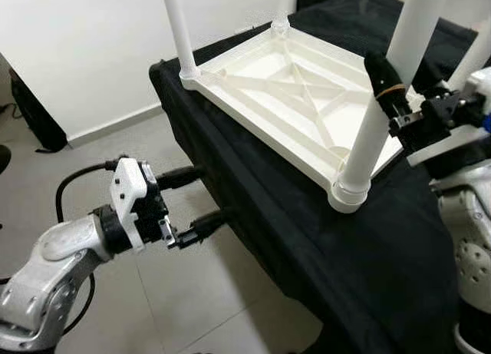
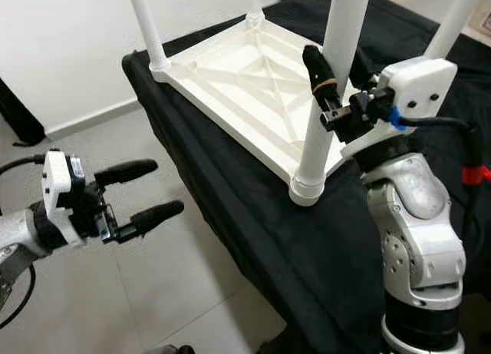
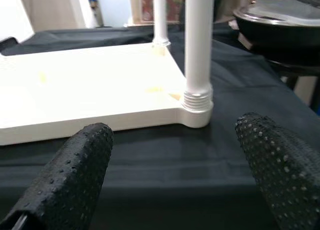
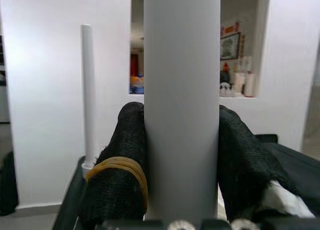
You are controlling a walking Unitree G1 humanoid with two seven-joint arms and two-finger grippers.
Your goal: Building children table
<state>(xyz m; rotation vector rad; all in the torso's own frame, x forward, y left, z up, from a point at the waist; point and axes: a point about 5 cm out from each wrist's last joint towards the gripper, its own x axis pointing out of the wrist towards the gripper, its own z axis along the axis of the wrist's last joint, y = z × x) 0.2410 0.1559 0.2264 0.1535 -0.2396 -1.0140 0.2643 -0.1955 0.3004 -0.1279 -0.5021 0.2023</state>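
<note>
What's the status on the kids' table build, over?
Right gripper shut on near table leg. Left gripper open, off the table's edge over the floor. White tabletop upside down on black cloth. Nothing blocking.

Black cloth (image 1: 322, 254) (draped) — tiled floor (image 1: 69, 170) beside it.

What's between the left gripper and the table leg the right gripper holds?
Only black cloth over the bench edge separates the open left gripper from the leg, in the eye views.
</note>
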